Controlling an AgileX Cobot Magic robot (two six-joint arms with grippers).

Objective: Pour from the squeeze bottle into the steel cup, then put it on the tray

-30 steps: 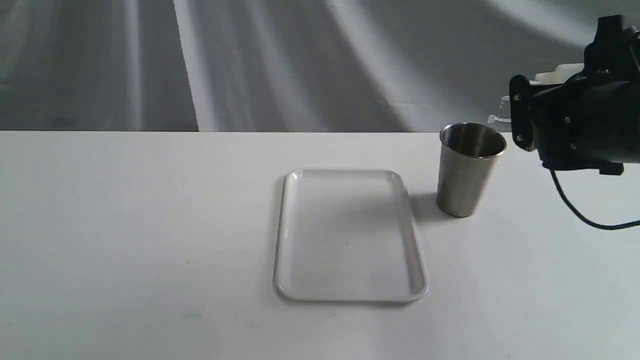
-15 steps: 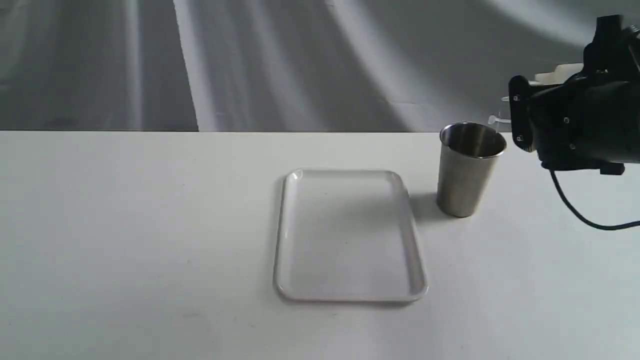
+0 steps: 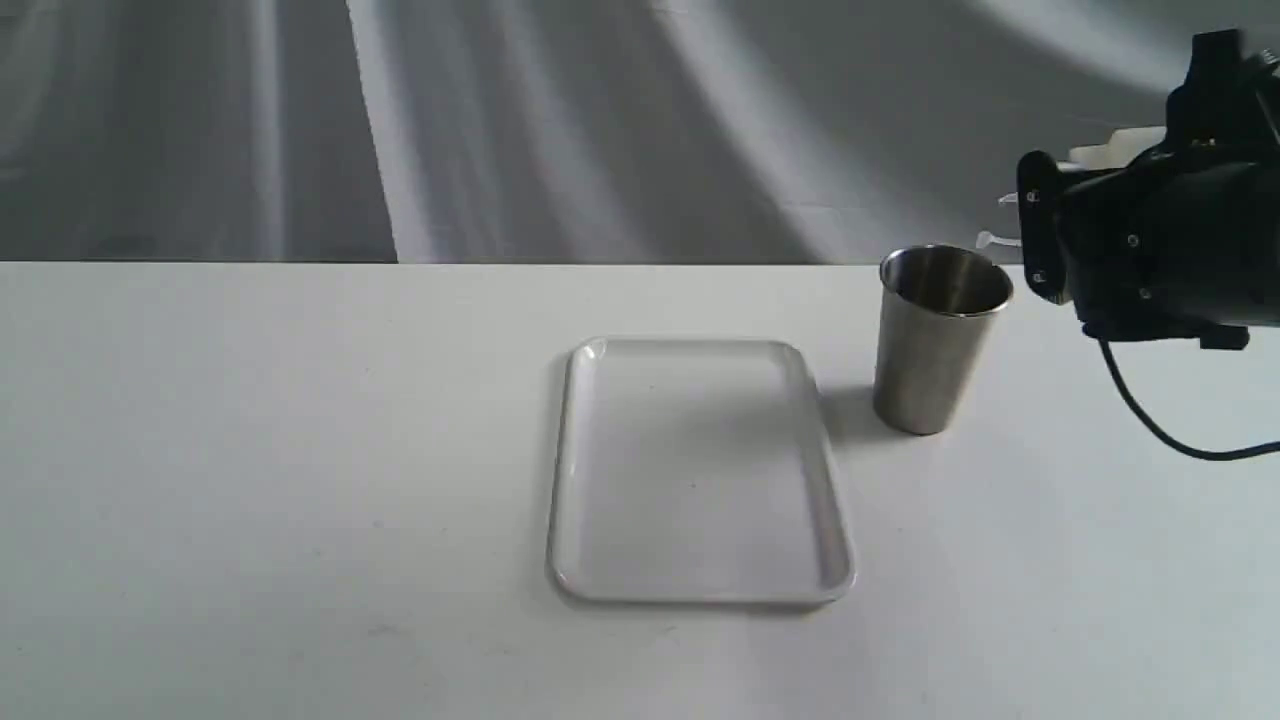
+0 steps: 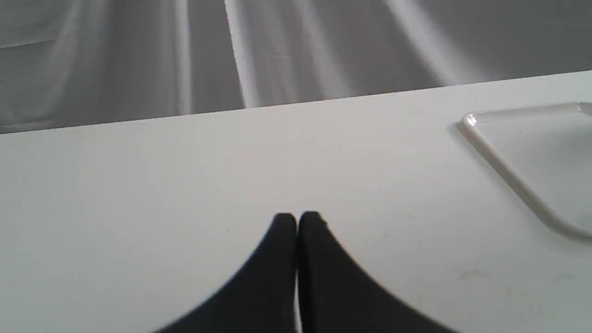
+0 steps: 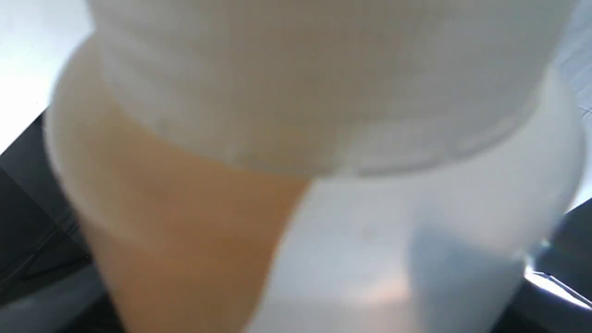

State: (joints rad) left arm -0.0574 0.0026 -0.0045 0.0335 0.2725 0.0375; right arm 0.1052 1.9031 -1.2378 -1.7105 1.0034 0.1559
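The steel cup (image 3: 938, 340) stands upright on the table, just right of the white tray (image 3: 697, 470), which has nothing on it. My right gripper (image 3: 1058, 232) hovers right of the cup's rim, shut on the squeeze bottle (image 3: 1112, 150), which lies tipped over toward the cup. Its nozzle tip (image 3: 988, 239) pokes out near the rim's far right side. The bottle (image 5: 296, 185) fills the right wrist view, amber liquid pooled to one side. My left gripper (image 4: 297, 221) is shut on nothing above bare table, with the tray corner (image 4: 532, 152) off to one side.
A grey draped backdrop (image 3: 600, 120) hangs behind the white table (image 3: 250, 480). A black cable (image 3: 1150, 420) loops down from the right arm over the table's right side.
Almost nothing differs; the right gripper and the tipped bottle hold their place beside the cup's rim. Cup and tray have not moved.
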